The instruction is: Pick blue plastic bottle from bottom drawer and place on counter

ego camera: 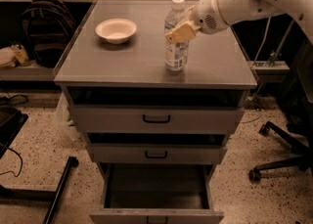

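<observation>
Camera view: The blue plastic bottle point(175, 54) stood upright on the counter point(142, 66), right of a white bowl point(116, 30). The gripper point(181, 31) was at its shoulder, fingers clamped on it below the white cap. The bottom drawer point(156, 216) hung open, with nothing visible inside.

Assessment: light, thin-walled, smooth and tall, so it is likely to dent or tip. Hold the upper body with moderate pressure.

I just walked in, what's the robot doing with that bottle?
The robot's tool is at the upper part of the blue plastic bottle, which stands upright on the counter. The bottom drawer is open, with nothing seen inside. A white bowl sits on the counter too.
</observation>
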You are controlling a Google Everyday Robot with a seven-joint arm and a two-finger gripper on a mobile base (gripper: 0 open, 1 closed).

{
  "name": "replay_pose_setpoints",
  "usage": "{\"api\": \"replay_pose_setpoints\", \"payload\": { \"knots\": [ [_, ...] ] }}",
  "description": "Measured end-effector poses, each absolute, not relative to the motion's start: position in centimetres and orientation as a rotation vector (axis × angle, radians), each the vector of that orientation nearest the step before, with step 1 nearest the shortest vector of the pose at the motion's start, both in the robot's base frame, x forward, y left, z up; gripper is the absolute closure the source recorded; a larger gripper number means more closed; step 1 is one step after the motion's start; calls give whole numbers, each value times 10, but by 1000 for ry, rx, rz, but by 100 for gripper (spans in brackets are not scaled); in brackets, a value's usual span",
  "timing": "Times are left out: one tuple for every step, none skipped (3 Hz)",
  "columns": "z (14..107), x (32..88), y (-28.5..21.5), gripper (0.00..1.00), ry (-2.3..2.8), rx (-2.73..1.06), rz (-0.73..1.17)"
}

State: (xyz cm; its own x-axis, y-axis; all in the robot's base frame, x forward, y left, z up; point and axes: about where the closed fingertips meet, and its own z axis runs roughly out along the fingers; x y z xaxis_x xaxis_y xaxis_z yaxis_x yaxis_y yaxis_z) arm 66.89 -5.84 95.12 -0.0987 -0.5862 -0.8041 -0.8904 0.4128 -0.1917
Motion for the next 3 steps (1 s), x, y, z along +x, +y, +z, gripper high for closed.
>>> {"api": "replay_pose_setpoints", "payload": {
  "knots": [
    [942, 675, -62, 100, 1812, -1239, 460],
    [934, 676, -64, 100, 1833, -1220, 481],
    [938, 676, -64, 82, 1833, -1220, 481]
  ]
}}
